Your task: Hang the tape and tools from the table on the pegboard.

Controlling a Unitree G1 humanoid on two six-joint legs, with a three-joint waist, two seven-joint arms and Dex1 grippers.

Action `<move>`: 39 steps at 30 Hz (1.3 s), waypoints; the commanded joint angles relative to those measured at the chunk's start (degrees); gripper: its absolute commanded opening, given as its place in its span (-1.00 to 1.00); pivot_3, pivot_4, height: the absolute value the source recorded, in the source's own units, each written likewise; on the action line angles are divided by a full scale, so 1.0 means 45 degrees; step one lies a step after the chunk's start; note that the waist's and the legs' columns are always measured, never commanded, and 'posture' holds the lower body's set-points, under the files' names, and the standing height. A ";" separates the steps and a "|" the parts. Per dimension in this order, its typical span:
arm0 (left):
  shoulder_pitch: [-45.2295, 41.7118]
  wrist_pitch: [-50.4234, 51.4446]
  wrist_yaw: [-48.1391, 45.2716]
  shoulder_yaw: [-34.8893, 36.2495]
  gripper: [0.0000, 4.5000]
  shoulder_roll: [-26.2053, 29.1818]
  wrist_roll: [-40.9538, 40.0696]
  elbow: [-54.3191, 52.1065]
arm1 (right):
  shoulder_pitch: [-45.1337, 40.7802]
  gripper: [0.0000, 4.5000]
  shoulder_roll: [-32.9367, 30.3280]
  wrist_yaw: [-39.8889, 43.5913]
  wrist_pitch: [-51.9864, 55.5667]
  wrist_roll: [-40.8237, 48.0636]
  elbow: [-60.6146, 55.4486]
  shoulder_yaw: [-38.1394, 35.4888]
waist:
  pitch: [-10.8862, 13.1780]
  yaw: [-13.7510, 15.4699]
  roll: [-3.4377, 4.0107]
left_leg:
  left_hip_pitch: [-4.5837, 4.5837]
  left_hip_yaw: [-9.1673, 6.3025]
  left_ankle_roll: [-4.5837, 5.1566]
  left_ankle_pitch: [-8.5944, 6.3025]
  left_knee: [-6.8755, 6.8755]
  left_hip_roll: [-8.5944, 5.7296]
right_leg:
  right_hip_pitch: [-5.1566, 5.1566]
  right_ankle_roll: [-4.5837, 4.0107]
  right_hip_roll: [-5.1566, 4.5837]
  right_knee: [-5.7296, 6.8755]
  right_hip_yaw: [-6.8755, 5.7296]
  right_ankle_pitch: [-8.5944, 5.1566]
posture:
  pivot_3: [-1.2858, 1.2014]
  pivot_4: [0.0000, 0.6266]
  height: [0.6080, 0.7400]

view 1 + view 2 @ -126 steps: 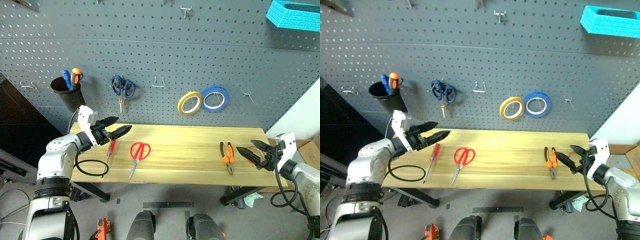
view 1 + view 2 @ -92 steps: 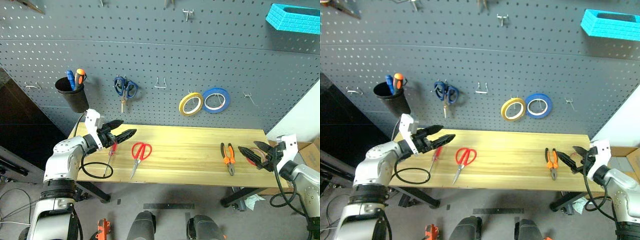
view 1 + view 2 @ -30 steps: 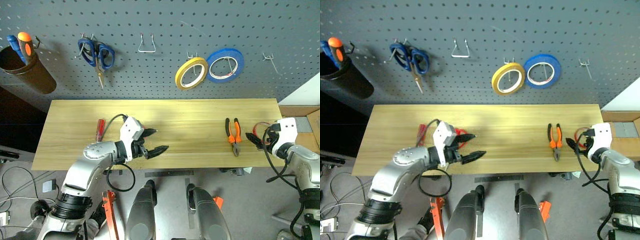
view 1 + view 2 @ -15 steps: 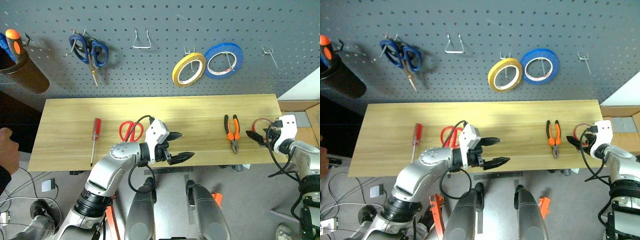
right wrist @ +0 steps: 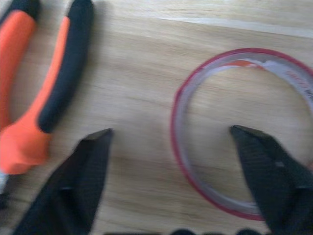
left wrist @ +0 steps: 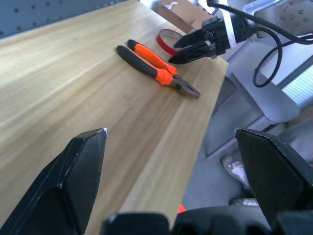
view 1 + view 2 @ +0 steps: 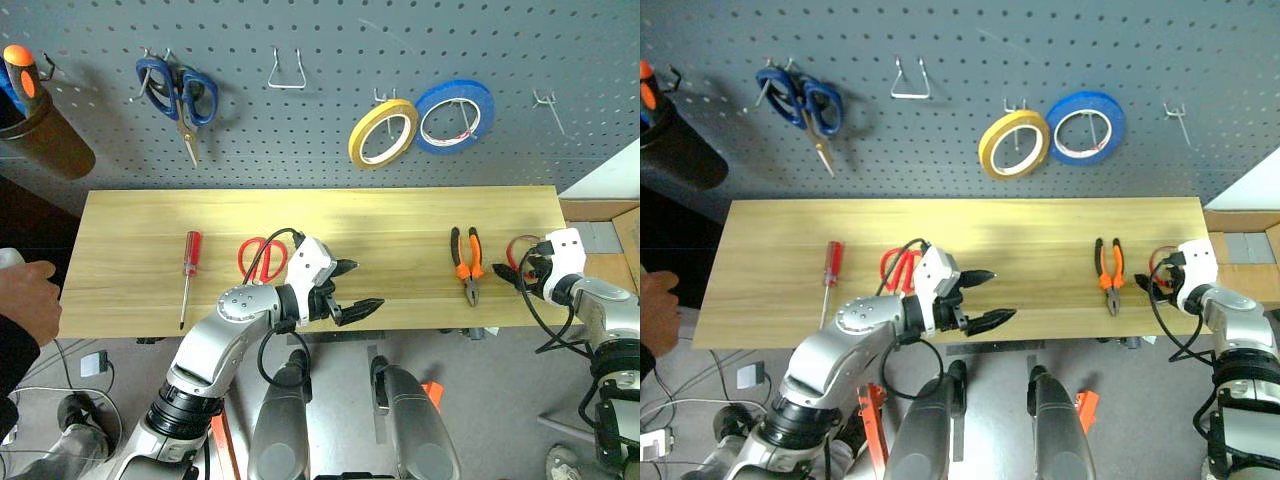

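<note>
- Red tape ring lies flat on the table, at its right end about midway between front and back.
- Right gripper is right at the ring. One finger sits inside the ring and the other outside, on the pliers' side, so the ring's wall is between them. It is partly open and holds nothing yet.
- Pliers lie just beside the ring, handles toward the pegboard.
- Left gripper is wide open and empty, over the front edge near the middle, well apart from the ring.
- Right arm is much nearer the ring.
</note>
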 commanded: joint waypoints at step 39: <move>-0.1535 -0.5669 -0.0779 0.1054 1.00 -0.2209 -0.0760 -0.0152 | 0.3125 -0.98 0.4503 -0.7962 0.3526 0.2720 -1.8002 -0.3790 | 0.0016 -0.0097 0.0062 | -0.0183 0.0032 -0.0186 0.0006 -0.0128 -0.0016 | -0.0205 0.0073 0.0042 -0.0116 -0.0012 -0.0038 | 0.05 0.52 1.00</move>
